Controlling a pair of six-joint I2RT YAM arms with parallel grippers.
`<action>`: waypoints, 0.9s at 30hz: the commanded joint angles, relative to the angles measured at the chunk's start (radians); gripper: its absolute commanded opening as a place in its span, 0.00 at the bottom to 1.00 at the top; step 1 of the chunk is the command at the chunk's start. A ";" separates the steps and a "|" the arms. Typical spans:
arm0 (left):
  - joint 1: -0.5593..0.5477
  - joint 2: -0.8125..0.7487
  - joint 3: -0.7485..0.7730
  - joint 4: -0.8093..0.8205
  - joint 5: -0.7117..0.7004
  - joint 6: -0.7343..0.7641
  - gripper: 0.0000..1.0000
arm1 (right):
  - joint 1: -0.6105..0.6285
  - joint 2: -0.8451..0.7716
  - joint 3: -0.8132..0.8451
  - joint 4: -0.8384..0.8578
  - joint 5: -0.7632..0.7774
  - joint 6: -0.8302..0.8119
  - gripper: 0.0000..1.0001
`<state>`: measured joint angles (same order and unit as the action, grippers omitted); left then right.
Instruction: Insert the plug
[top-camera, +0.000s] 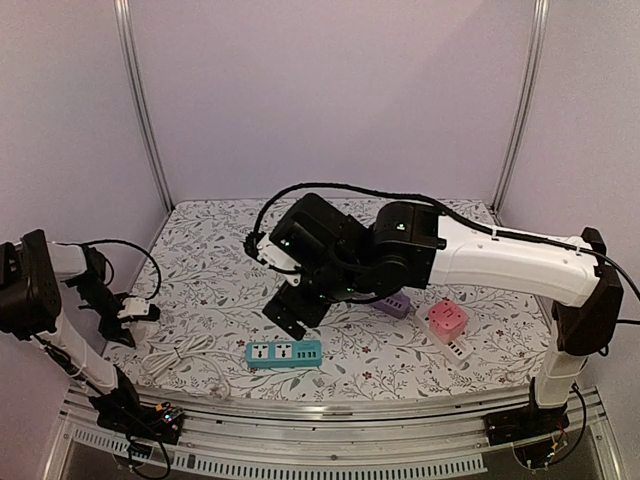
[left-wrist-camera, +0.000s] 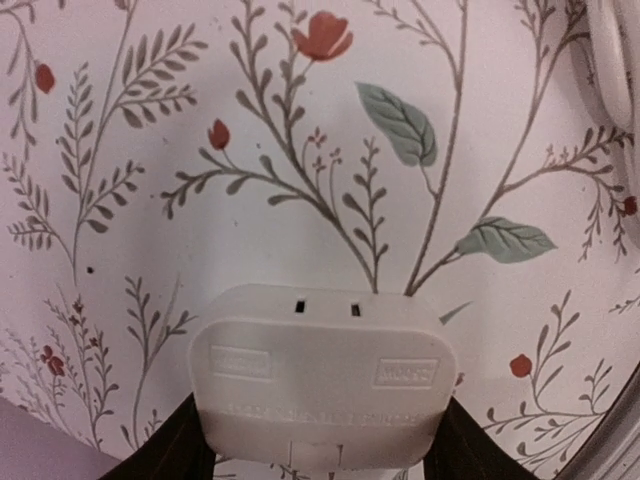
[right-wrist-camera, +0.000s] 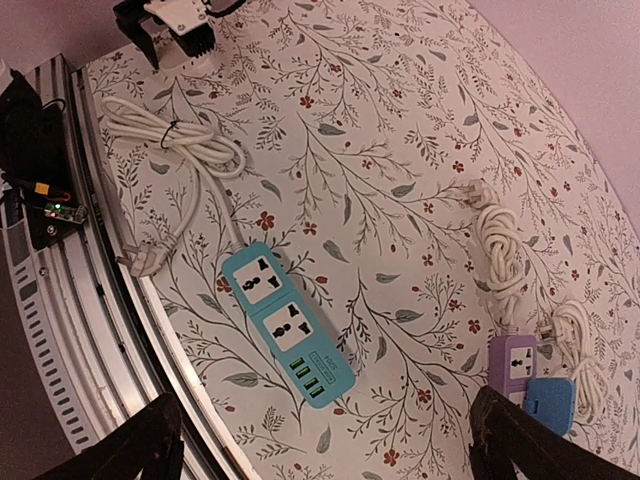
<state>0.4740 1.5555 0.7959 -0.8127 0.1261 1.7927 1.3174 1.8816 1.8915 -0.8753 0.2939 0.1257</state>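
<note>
Grasping is the step in hand: the left gripper (left-wrist-camera: 320, 450) has its jaws pressed on both flanks of the white plug (left-wrist-camera: 318, 370), low at the left side of the tabletop (top-camera: 220, 240). The right gripper (right-wrist-camera: 335, 450) hangs with jaws wide and empty above the teal power strip (right-wrist-camera: 285, 325), which lies well apart from the plug, a coiled white cord (right-wrist-camera: 175, 140) between them. Next, I judge, the plug needs lifting, carrying to the strip, and its pins aligning over a socket.

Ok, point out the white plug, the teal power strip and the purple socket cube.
white plug (left-wrist-camera: 315, 375), left wrist view, middle of its body
teal power strip (right-wrist-camera: 279, 306), right wrist view, top face between sockets
purple socket cube (right-wrist-camera: 515, 358), right wrist view, socket face
</note>
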 joint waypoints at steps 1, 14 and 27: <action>-0.029 0.012 -0.030 -0.035 0.030 -0.016 0.44 | 0.005 0.009 -0.017 -0.019 0.023 -0.008 0.99; -0.180 -0.272 0.340 -0.336 0.482 -0.524 0.00 | -0.018 -0.239 -0.226 0.124 0.198 0.144 0.99; -0.583 -0.537 0.728 -0.424 0.605 -1.013 0.00 | -0.076 -0.569 -0.577 0.806 0.076 0.396 0.81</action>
<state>-0.0498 1.0245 1.5227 -1.1961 0.7685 0.9241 1.2419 1.3102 1.3430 -0.3031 0.4103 0.4000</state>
